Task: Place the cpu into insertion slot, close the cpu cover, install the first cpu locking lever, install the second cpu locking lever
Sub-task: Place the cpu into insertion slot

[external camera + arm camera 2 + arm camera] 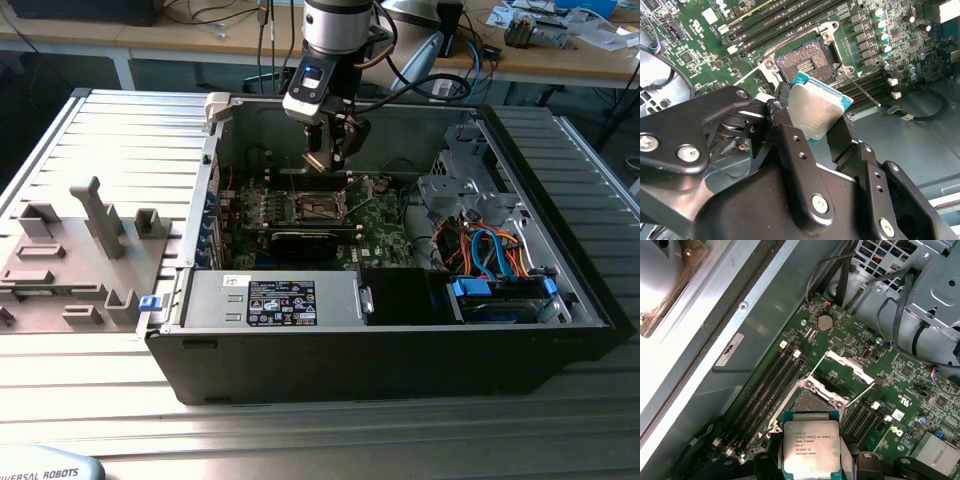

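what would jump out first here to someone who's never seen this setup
The cpu, silvery top up, is clamped in the gripper and held over the green board. Close beside it in both wrist views, the insertion slot lies open with its contacts bare. In the exterior view, all of this sits inside an open black case on a ribbed metal table.

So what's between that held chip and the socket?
Nothing: bare air separates the cpu and the insertion slot, in both wrist views.
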